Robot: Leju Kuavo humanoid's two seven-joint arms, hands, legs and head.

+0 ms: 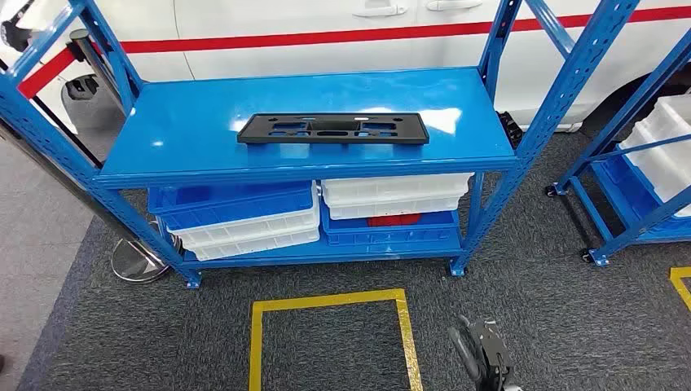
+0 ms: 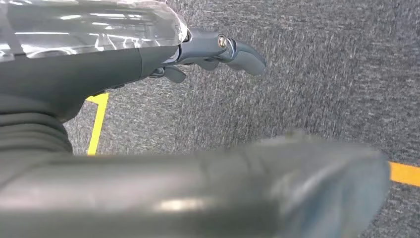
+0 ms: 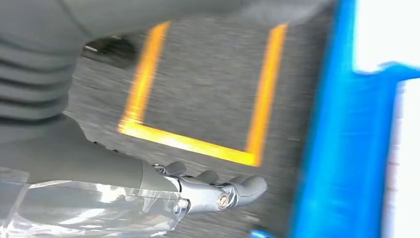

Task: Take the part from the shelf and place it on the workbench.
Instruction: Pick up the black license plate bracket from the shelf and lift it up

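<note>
A flat black rectangular part point(image 1: 332, 129) with several cut-outs lies lengthwise in the middle of the top board of the blue shelf point(image 1: 195, 122), straight ahead in the head view. My right hand point(image 1: 481, 355) hangs low at the bottom edge, far below the part, over the carpet. In the right wrist view this hand point(image 3: 218, 192) holds nothing, its fingers stretched out over the floor beside a blue shelf post point(image 3: 341, 148). My left hand point(image 2: 218, 49) also holds nothing, with its fingers apart above the grey carpet.
Blue bins point(image 1: 236, 199) and white bins point(image 1: 395, 191) fill the lower shelf. A yellow taped square point(image 1: 326, 300) marks the carpet in front of it. A second blue rack point(image 1: 644, 163) with white bins stands at right, a stanchion base point(image 1: 138, 261) at left, a white car behind.
</note>
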